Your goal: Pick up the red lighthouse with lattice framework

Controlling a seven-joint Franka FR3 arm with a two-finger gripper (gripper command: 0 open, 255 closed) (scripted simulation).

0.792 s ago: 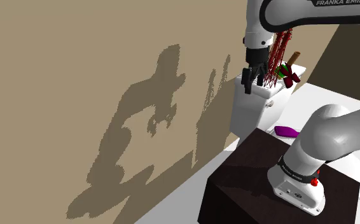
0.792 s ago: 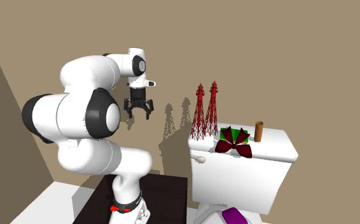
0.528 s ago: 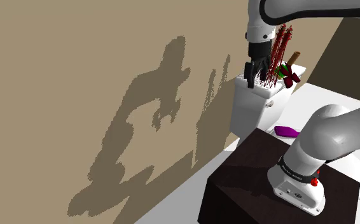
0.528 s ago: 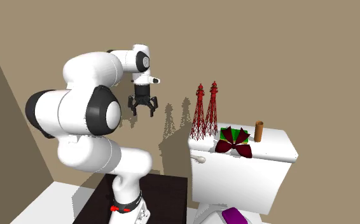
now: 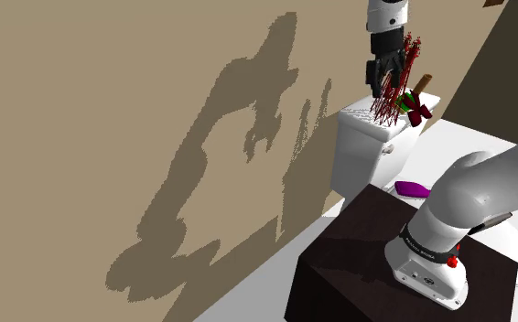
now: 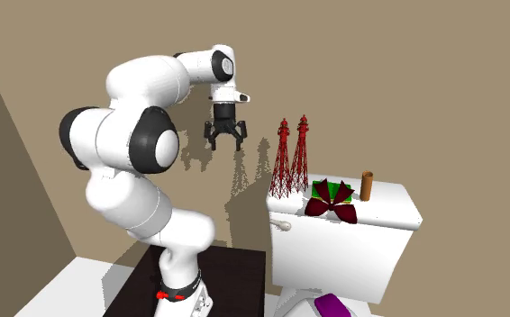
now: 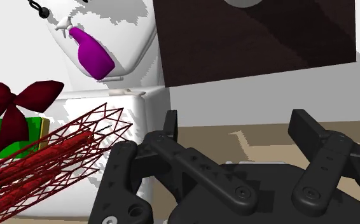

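The pincer (image 6: 225,142) hangs wide and empty beside the red lattice lighthouse (image 6: 285,167) on the toilet tank (image 6: 384,203), seemingly spread to straddle it.

— From where does the shoulder camera look?
— From beside and behind the stand (image 5: 349,265), down past it toward the toilet tank (image 5: 362,151), which sits well away.
— And the second exterior camera?
— It faces the tank's front from fairly near, with the arm (image 6: 145,144) beside the tank.
— The wrist camera?
— It looks down along the tool (image 7: 235,121) from above the tank's top. All three views share the tank.
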